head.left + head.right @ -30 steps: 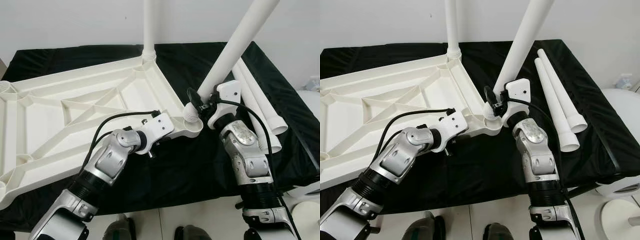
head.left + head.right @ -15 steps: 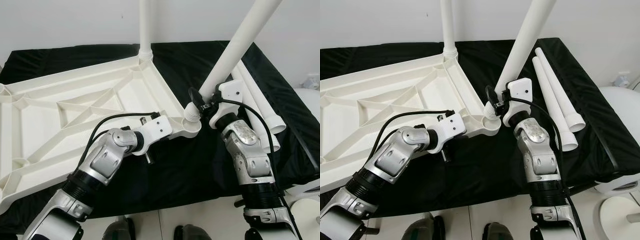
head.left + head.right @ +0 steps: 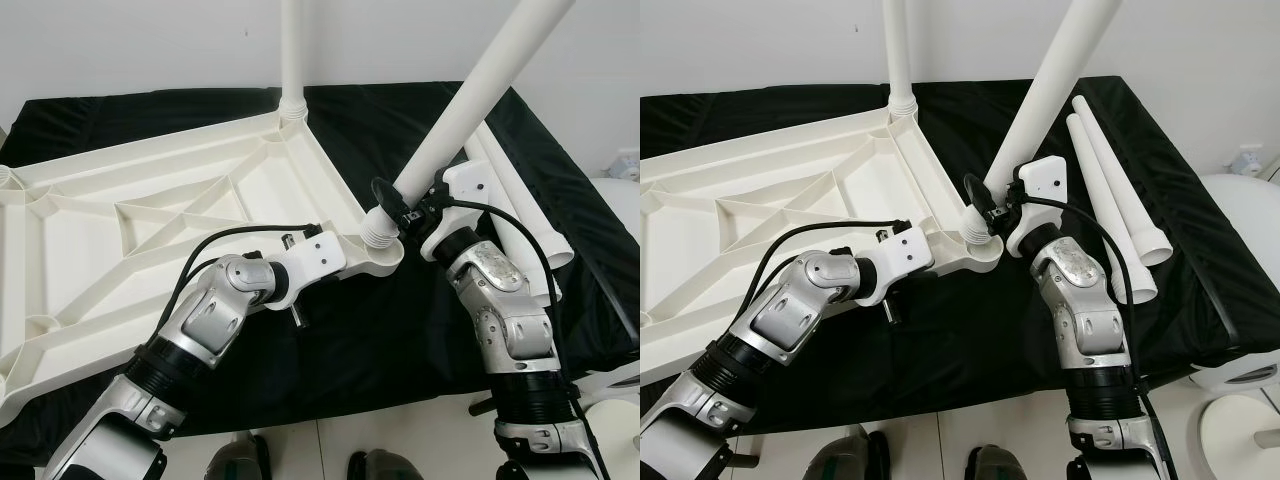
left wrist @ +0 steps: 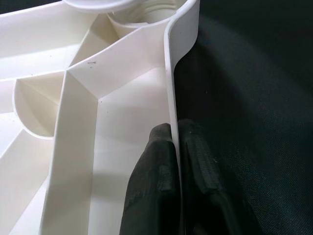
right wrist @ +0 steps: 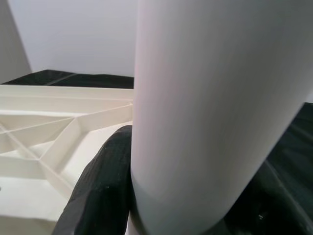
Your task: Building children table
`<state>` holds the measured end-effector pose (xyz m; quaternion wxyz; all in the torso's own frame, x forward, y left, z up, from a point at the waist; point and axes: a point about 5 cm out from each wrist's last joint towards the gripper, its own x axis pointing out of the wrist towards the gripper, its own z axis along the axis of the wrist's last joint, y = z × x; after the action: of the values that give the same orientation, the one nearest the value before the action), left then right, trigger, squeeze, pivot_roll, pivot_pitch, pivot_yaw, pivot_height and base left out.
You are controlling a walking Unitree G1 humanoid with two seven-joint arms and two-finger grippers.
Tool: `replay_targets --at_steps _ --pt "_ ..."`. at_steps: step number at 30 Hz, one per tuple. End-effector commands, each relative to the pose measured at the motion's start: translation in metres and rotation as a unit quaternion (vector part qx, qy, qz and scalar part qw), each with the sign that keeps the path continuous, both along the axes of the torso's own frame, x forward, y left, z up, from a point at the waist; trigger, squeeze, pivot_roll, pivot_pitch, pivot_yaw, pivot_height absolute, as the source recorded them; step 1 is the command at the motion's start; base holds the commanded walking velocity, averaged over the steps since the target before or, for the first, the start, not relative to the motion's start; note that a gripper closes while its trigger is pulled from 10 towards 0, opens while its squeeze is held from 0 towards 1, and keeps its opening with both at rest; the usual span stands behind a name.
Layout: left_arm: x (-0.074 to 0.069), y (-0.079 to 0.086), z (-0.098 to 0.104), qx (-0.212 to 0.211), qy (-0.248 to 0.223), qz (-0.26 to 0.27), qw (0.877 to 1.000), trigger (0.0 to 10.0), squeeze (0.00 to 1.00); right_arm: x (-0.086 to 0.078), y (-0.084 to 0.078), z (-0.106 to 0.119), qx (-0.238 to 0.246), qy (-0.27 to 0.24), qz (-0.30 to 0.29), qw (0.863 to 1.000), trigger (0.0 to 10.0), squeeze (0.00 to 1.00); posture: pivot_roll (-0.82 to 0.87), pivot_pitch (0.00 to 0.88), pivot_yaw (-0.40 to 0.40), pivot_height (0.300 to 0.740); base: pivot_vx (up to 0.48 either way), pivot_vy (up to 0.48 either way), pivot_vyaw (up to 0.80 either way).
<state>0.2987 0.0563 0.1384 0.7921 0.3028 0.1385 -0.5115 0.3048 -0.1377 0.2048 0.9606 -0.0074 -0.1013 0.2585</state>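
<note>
White ribbed tabletop (image 3: 150,215) lies upside down. One leg (image 3: 292,50) stands upright in its far corner. Another leg (image 3: 470,100) leans at the near corner, and two spare legs (image 3: 1115,190) lie alongside.

Upright leg (image 3: 292,50): top cut off by the frame edge. Tilted leg (image 3: 480,90): upper end cut off likewise. Tabletop (image 3: 120,230): left portion cropped. Right claw (image 5: 122,196): far finger largely hidden behind the tilted leg.

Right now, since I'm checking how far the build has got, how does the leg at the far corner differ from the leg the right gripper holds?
The far leg stands upright in its corner socket, untouched. The held leg leans at a slant, its ribbed end at the near corner socket of the tabletop, gripped by the right gripper. Both are plain white tubes.
</note>
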Motion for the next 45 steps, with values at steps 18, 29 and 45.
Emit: replay_targets --at_steps 18,29,45 --pt "-0.001 0.008 -0.024 0.047 0.026 0.024 0.998 10.0 0.0 -0.003 -0.028 -0.014 -0.074 0.074 -0.006 0.995 10.0 0.0 -0.05 0.086 0.002 0.74 0.0 0.0 0.0" --pt "-0.001 0.005 -0.024 0.046 0.022 0.024 0.998 10.0 0.0 0.01 -0.016 -0.022 -0.071 0.087 0.004 0.994 10.0 0.0 -0.05 0.077 0.001 0.74 0.0 0.0 0.0" --pt "-0.003 0.004 -0.024 0.042 0.022 0.024 0.999 10.0 0.0 0.021 -0.007 -0.028 -0.096 0.077 0.049 0.991 10.0 0.0 -0.04 0.072 -0.014 0.74 0.0 0.0 0.0"
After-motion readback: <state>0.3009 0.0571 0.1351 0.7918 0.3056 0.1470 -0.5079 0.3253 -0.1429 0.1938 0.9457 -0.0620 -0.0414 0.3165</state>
